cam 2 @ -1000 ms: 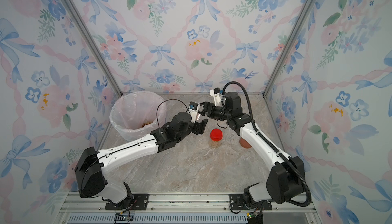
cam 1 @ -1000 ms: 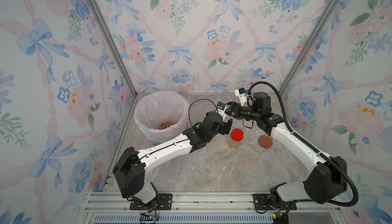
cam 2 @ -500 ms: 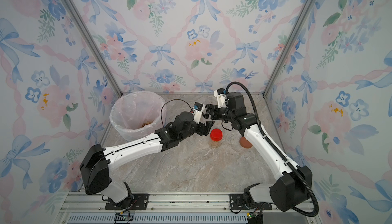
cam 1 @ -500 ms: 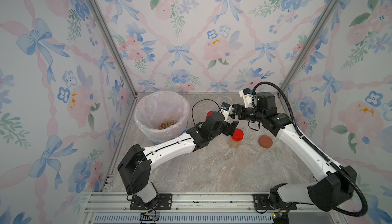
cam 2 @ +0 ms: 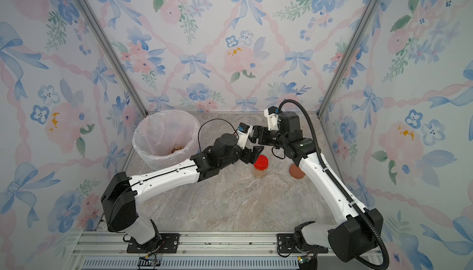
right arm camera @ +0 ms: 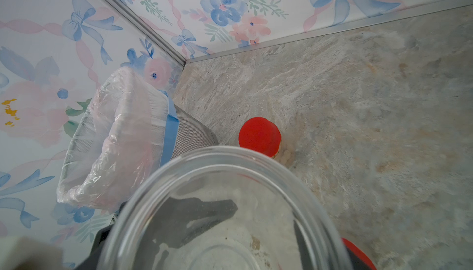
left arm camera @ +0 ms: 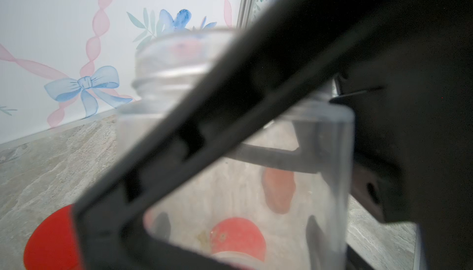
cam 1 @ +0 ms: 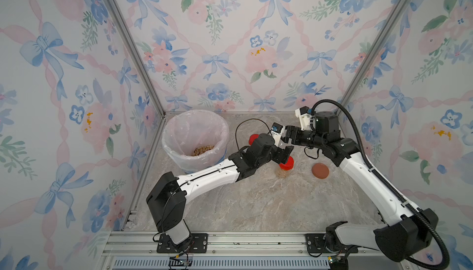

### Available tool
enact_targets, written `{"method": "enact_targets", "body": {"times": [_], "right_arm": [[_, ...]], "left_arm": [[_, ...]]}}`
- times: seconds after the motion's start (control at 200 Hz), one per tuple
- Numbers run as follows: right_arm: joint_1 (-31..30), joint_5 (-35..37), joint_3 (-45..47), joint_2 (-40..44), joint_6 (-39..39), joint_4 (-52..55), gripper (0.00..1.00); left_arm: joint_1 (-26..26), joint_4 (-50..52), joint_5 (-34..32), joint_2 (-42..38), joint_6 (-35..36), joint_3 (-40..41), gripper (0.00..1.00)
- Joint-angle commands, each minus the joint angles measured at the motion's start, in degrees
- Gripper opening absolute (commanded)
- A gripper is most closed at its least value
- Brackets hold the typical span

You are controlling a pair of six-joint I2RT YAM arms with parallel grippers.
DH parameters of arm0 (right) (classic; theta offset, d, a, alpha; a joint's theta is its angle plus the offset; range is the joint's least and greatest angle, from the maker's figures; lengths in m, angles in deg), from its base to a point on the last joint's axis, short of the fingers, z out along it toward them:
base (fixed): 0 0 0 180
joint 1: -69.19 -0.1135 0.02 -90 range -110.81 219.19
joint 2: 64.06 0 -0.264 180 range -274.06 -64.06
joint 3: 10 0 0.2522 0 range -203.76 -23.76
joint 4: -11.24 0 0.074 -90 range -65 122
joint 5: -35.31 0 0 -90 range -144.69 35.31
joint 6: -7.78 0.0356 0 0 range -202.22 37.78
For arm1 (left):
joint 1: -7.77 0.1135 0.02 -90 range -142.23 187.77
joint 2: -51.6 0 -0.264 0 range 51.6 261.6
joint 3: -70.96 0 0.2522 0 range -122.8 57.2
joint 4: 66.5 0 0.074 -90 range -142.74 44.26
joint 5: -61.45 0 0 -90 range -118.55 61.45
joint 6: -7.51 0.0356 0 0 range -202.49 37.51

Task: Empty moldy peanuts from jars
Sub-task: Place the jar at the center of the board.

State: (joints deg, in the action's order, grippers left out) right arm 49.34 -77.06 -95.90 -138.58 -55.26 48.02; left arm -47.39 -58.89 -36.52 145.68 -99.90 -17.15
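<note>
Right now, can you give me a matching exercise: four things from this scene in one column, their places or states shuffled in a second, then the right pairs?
Things:
1. moldy peanuts heap
2. brown lid
3. wide clear jar
4. red-lidded jar beside the brown lid

Places or states:
A. lidless, no nuts inside
B. closed, upright, nuts inside
C. in the lined bin
D. flat on the table

Pairs: 1-C, 2-D, 3-A, 4-B

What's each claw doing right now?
Left claw: close to the clear jar; grip cannot be told.
Right claw: closed on that empty, lidless clear jar.
</note>
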Motion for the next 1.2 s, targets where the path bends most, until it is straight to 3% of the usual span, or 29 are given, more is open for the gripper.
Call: {"method": "enact_targets", "body": {"times": [0.0,0.08,0.235,0.26,0.315,0.84,0.99,1.195], "right_arm": [[1.8,13.4,0.5,-1.6,-5.1,-0.4,0.4],[1.9,13.4,0.6,-1.5,-5.2,-0.6,0.39],[2.4,13.8,0.4,-1.3,-5.2,-0.7,0.39],[2.5,13.8,0.3,-1.3,-5.2,-0.7,0.38],[2.7,13.8,0.3,-1.3,-5.1,-0.9,0.38],[5.8,16.2,-1.3,-3.4,-5.8,-2.0,0.38],[5.7,22.0,0.7,-5.4,-6.5,-5.9,0.36],[4.8,35.3,10.5,-7.1,-7.5,-23.4,0.37]], "left_arm": [[-3.3,2.4,3.0,0.4,4.6,-2.8,0.56],[-3.5,2.5,3.8,1.2,4.7,-3.5,0.57],[-3.5,2.8,6.2,1.9,4.8,-5.0,0.69],[-3.6,2.9,6.3,2.0,4.7,-5.2,0.82],[-3.7,2.9,6.3,2.1,4.8,-5.5,0.93],[-3.9,4.0,4.4,2.1,5.5,-6.2,0.98],[-3.9,4.4,0.7,0.3,5.4,-3.9,0.98],[-3.8,4.5,-7.9,-4.4,4.1,2.2,0.98]]}}
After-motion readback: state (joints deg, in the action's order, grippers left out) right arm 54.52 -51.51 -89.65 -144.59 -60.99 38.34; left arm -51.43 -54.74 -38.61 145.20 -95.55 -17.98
